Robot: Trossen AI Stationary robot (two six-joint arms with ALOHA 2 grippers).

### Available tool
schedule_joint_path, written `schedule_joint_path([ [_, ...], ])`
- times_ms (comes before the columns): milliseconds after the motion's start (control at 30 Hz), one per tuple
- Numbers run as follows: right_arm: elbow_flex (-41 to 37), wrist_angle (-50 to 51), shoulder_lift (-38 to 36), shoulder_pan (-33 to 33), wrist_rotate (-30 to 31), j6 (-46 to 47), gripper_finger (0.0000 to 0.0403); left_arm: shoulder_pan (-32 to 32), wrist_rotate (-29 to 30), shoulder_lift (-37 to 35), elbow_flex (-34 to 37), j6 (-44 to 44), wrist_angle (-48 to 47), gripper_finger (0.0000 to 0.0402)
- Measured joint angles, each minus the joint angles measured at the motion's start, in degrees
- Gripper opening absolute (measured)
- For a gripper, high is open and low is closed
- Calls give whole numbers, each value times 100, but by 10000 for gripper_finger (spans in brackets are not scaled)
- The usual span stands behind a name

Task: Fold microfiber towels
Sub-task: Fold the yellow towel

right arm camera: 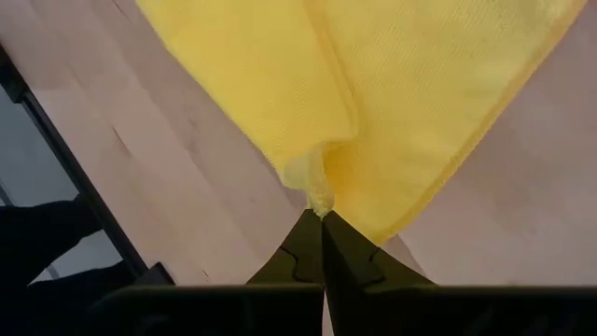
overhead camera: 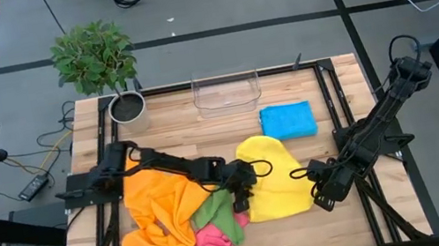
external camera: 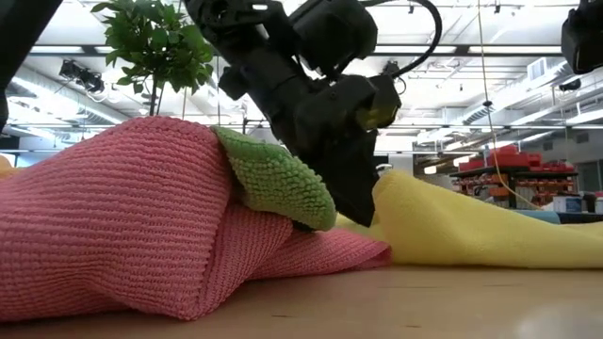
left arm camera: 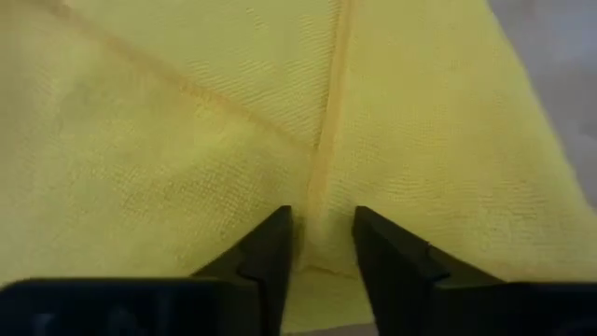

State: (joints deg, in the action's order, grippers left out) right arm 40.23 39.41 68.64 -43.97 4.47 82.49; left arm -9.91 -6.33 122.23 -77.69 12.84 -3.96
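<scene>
A yellow microfiber towel (overhead camera: pixel 273 176) lies spread on the wooden table, right of centre. My left gripper (left arm camera: pixel 322 257) is down at its left edge, open, its fingers on either side of a raised hemmed ridge. My right gripper (right arm camera: pixel 323 217) is shut on the towel's near right corner. An orange towel (overhead camera: pixel 161 227), a green towel (overhead camera: pixel 216 211) and a pink towel (overhead camera: pixel 213 242) lie heaped at the near left. In the low view the green towel (external camera: pixel 278 179) rests on the pink towel (external camera: pixel 122 226). A folded blue towel (overhead camera: pixel 287 120) lies flat farther back. My left gripper comes slanting down from the table's left, and its fingertips (left arm camera: pixel 270 247) stand on the yellow towel on either side of a hemmed ridge (left arm camera: pixel 322 187) that rises between them. Whether the ridge is pinched I cannot tell. The towel lies on the table. My right gripper pinches the bunched corner (right arm camera: pixel 320 191) of the yellow towel between its two fingertips. The fingers slant down from the table's right. The cloth gathers into folds at the hold, and the towel beyond it lies slack on the table.
A clear plastic bin (overhead camera: pixel 226 91) stands at the far edge, middle. A potted plant (overhead camera: pixel 109 79) stands at the far left corner. Bare wood shows between the bin and the yellow towel and along the near right edge.
</scene>
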Motion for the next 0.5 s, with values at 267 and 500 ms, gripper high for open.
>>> schedule_joint_path([
  [267,0,83,-4,-1,36,-22,1,-21,-9,-382,0,4,-16,17],
  [500,623,495,-590,-13,671,-660,1,77,-61,-1370,-2,-123,-86,8],
])
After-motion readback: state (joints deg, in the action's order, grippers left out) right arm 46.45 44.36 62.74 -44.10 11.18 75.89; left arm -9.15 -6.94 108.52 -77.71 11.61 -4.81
